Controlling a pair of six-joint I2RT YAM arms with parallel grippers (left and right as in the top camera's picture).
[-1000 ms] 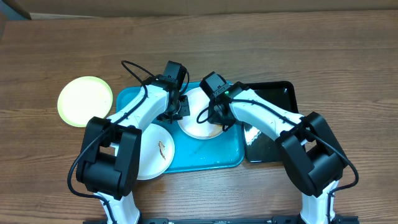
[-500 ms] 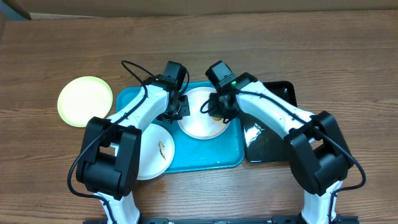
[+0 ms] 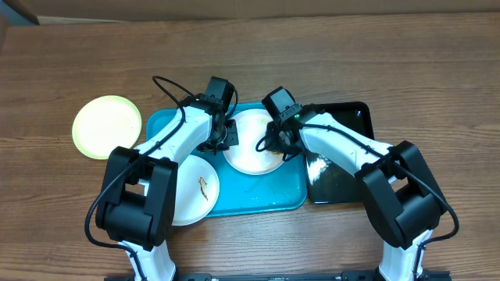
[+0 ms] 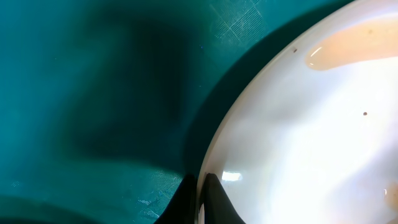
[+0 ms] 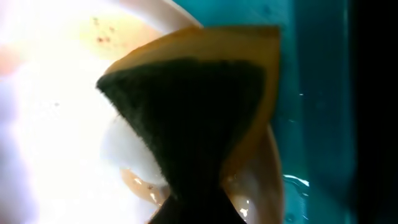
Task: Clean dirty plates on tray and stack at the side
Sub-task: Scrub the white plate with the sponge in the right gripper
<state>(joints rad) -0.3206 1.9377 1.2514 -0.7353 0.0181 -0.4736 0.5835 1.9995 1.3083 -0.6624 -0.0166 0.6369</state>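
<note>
A white plate (image 3: 251, 148) lies at the back middle of the turquoise tray (image 3: 258, 199). My left gripper (image 3: 224, 137) is shut on its left rim; the left wrist view shows the fingers (image 4: 201, 202) pinching the white plate's edge (image 4: 298, 143). My right gripper (image 3: 277, 143) is shut on a yellow sponge with a dark scrub face (image 5: 199, 112) and presses it on the plate's right side, where brownish liquid (image 5: 140, 182) is smeared. A second white plate (image 3: 195, 191) with a brown smear lies at the tray's front left. A yellow-green rimmed plate (image 3: 106, 126) sits on the table, left of the tray.
A narrow black tray (image 3: 341, 168) stands right of the turquoise tray, wet and shiny. Both arms cross over the turquoise tray's back half. The wooden table (image 3: 437, 86) extends around them.
My right gripper, holding the sponge, has moved only a little, staying on the plate's right side. The left gripper has held still on the rim.
</note>
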